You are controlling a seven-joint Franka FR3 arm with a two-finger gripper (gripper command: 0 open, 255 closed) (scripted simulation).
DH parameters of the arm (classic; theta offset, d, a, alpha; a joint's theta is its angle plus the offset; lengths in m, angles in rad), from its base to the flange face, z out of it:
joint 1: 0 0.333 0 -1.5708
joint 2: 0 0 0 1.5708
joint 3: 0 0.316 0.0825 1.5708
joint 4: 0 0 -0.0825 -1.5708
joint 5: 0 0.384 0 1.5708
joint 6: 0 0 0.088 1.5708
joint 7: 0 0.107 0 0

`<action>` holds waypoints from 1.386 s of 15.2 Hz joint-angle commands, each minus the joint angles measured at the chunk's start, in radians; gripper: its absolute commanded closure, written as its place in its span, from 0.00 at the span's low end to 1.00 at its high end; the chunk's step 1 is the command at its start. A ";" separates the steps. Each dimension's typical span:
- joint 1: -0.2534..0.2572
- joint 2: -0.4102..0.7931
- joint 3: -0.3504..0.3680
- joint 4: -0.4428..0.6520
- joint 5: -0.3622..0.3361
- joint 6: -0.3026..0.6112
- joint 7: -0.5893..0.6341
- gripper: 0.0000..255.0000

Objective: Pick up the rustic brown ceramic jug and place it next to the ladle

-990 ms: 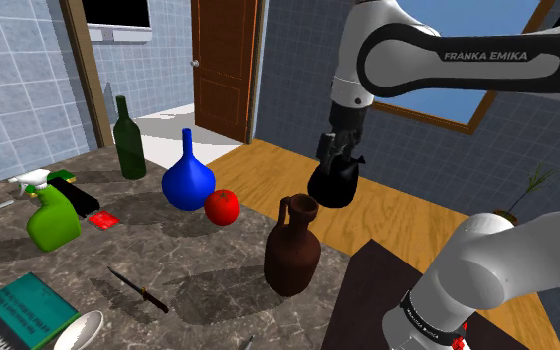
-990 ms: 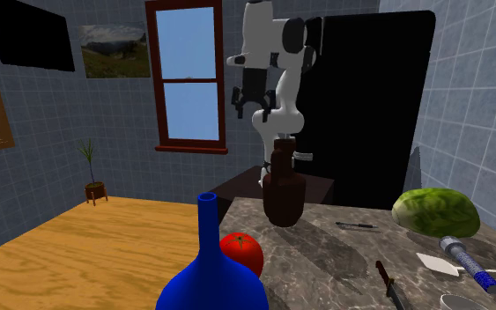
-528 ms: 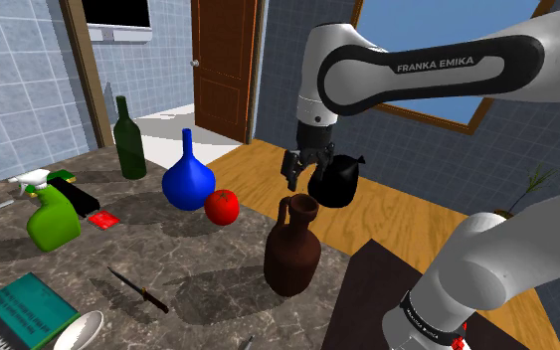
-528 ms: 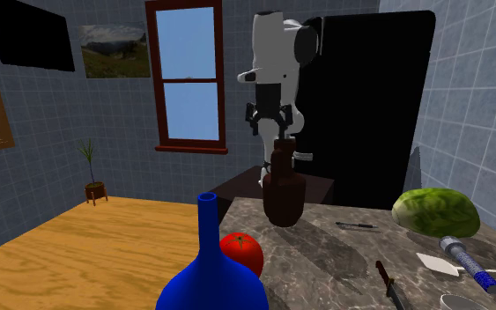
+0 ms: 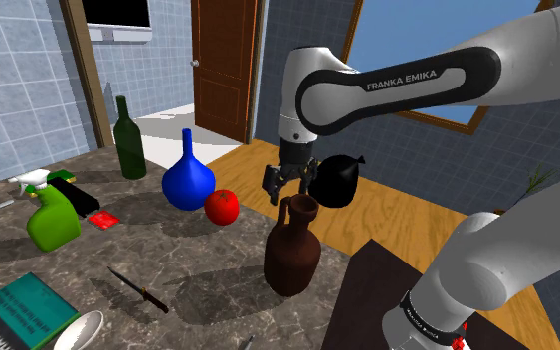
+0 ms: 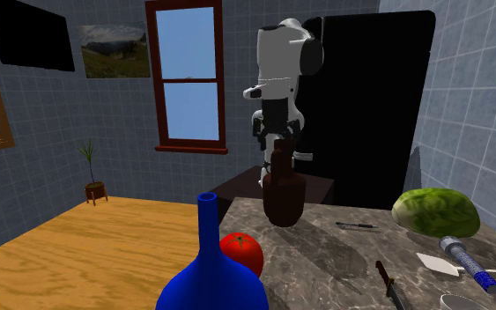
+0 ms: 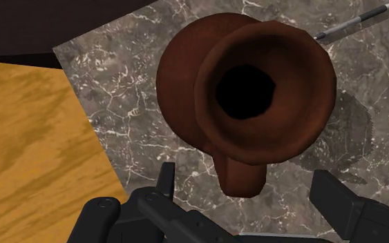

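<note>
Home kitchen, marble counter [image 5: 200, 251], blue-grey tiled walls [image 5: 19, 99], wooden door [image 5: 226, 65], framed window [image 6: 188, 75], wooden floor [image 6: 87, 247]

Gripper [image 5: 289, 189] — splayed — just above brown jug [image 5: 292, 254]

Shoulder camera looks down over the counter [image 5: 203, 263]; second faces the arm [image 6: 283, 53] across it (both share the jug [image 5: 292, 254], mid-frame); wrist camera hangs close above.

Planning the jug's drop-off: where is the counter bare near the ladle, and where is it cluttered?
The counter is bare between the knife, the ladle and the brown jug. Another open strip lies between the knife and the tomato. It is crowded around the green spray bottle, the red packet and the blue vase.
</note>
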 commanded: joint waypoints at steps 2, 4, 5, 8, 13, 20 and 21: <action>0.004 0.011 0.009 -0.042 0.006 0.053 0.003 0.00; 0.004 0.011 0.009 -0.042 0.006 0.053 0.003 0.00; 0.004 0.011 0.009 -0.042 0.006 0.053 0.003 0.00; 0.004 0.011 0.009 -0.042 0.006 0.053 0.003 0.00; 0.004 0.011 0.009 -0.042 0.006 0.053 0.003 1.00; 0.004 0.011 0.009 -0.042 0.006 0.053 0.003 1.00; 0.004 0.005 0.007 -0.033 0.005 0.039 0.003 1.00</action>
